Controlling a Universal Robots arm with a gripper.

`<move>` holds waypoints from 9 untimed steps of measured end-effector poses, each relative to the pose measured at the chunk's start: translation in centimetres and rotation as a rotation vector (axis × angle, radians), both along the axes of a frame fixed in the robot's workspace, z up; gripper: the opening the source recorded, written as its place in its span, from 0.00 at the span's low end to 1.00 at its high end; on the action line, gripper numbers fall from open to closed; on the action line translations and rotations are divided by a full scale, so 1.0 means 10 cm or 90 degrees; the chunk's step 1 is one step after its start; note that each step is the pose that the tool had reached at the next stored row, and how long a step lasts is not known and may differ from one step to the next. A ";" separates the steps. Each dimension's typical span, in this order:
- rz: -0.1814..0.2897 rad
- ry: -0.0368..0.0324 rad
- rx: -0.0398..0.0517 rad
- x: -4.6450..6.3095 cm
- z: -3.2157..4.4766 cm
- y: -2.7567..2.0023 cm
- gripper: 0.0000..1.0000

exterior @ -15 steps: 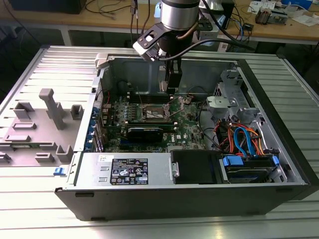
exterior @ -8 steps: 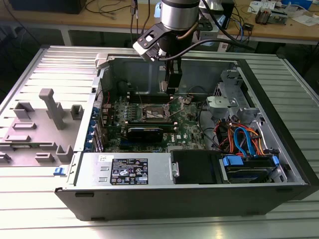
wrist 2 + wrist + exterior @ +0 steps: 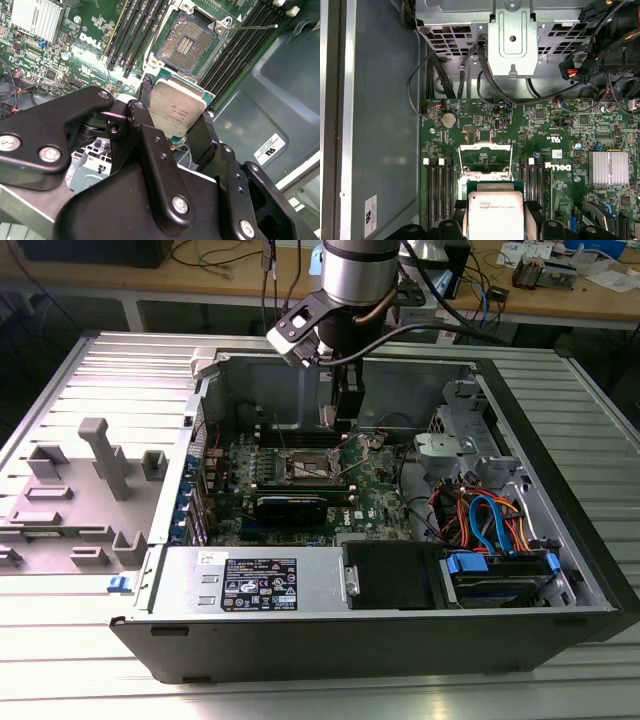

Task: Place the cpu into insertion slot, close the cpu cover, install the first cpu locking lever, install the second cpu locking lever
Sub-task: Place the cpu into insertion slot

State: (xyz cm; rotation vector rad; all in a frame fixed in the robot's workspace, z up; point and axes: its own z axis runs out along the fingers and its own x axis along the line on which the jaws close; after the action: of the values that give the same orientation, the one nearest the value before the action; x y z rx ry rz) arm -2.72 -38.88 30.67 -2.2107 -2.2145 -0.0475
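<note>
So the pincer (image 3: 176, 116) is clamped on the cpu (image 3: 174, 106), one black finger (image 3: 139, 114) on each of two opposite edges. The chip is square, so there's no real long axis to speak of. Its silver metal top faces both wrist cameras, and the green edge points toward the insertion slot (image 3: 186, 42). It's hanging in the air just short of the slot, not touching it.

The second wrist view gives the best look at the slot: dark centre bare, contacts exposed, memory slots (image 3: 131, 30) running along both sides. A thin wire locking lever (image 3: 250, 27) sticks out from one corner of it.

The first wrist view looks straight down the cpu (image 3: 492, 214) instead. It also shows the cpu cover (image 3: 485, 146), a silver frame that looks flipped up off the slot, with green board visible through its window.

The exterior view gives the bigger picture. The arm reaches down into an open computer case (image 3: 560, 570) with the pincer (image 3: 340, 415) over the middle of the green board (image 3: 375, 500). The case sits toward the exterior view's right edge of the ribbed metal surface (image 3: 90, 640). Some grey plastic holders (image 3: 105, 455) stand near its left edge.
</note>
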 end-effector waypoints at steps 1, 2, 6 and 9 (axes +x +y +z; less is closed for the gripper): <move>0.000 0.0000 0.0000 0.00 -0.015 0.000 0.54; 0.000 -0.0001 0.0001 0.00 -0.039 0.000 0.54; 0.000 -0.0001 0.0000 0.00 -0.128 0.000 0.54; 0.000 -0.0021 0.0000 -0.06 -0.173 0.000 0.54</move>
State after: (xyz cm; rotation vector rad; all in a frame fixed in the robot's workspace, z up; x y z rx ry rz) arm -3.34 -38.88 28.94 -2.2121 -2.2163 -0.0512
